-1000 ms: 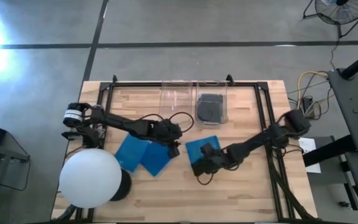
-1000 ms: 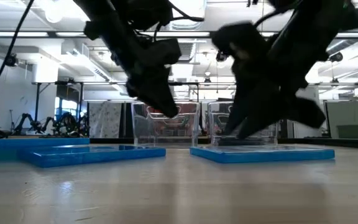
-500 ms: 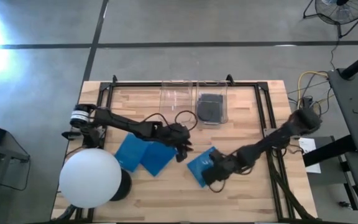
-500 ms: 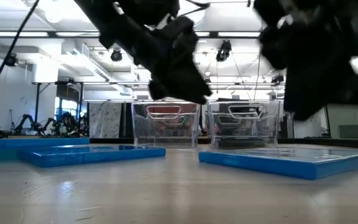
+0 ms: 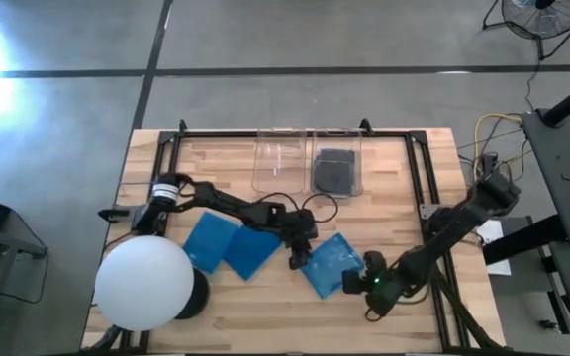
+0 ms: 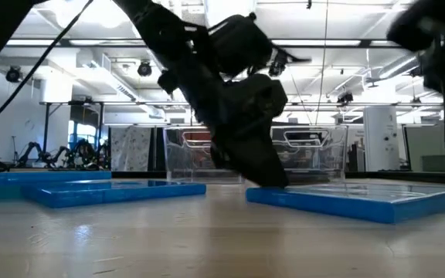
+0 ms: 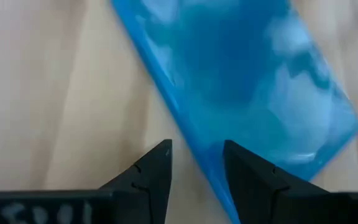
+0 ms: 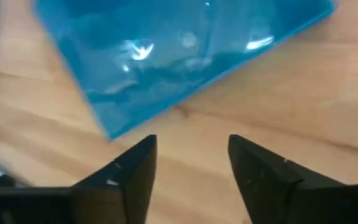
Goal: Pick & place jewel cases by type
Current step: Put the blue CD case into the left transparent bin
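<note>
A blue jewel case (image 5: 330, 264) is lying flat and skewed on the wooden surface (image 5: 384, 198), between the two grippers. The left gripper (image 5: 298, 255) is sitting low at the case's near edge, fingers (image 7: 157, 168) parted narrowly with nothing between them; in the left wrist view one fingertip is just overlapping the blue edge (image 7: 241, 81) while the other is over bare wood. In the low view that gripper (image 6: 265, 174) is reaching down to the surface right at the case's (image 6: 361, 202) edge. The right gripper (image 5: 356, 284) is moving and opening just beside the opposite corner of the same case, fingers (image 8: 135, 168) spread moderately and empty, the case (image 8: 179, 56) lying ahead of them and apart from the tips. Beyond the left gripper, back along its arm, two more blue jewel cases (image 5: 209, 241) (image 5: 252, 251) are lying overlapped, next to a large white sphere (image 5: 142, 285). Farther off past both grippers, two clear bins are standing side by side: one (image 5: 281, 161) showing nothing inside, the other (image 5: 336, 150) holding a dark jewel case (image 5: 334, 171).
</note>
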